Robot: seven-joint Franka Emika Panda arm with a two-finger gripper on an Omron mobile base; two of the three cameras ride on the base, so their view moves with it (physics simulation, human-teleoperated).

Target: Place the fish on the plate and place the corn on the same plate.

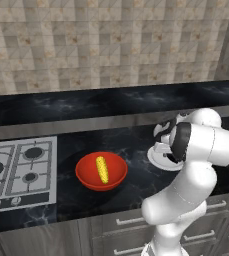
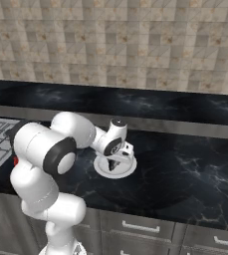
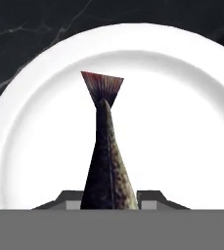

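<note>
Two-finger gripper (image 3: pixel 108 197) clamped tight on the flat, dark grey-black fish (image 3: pixel 106 161), held tail-out directly above the round white plate (image 3: pixel 182 97) for set-down, while the short yellow corn cob (image 1: pixel 102 169) waits in the deep red bowl (image 1: pixel 88 177) left of that plate.

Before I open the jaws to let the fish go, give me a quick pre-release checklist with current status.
1. The gripper is shut on the fish: ok.
2. Fish is over the plate, tail pointing across its middle: ok.
3. Fish already touching the plate surface: cannot tell.
4. Room left on the plate for the corn: ok, white area is bare either side of the fish.
5. The corn is ready for pickup, lying in the red bowl: ok.
</note>
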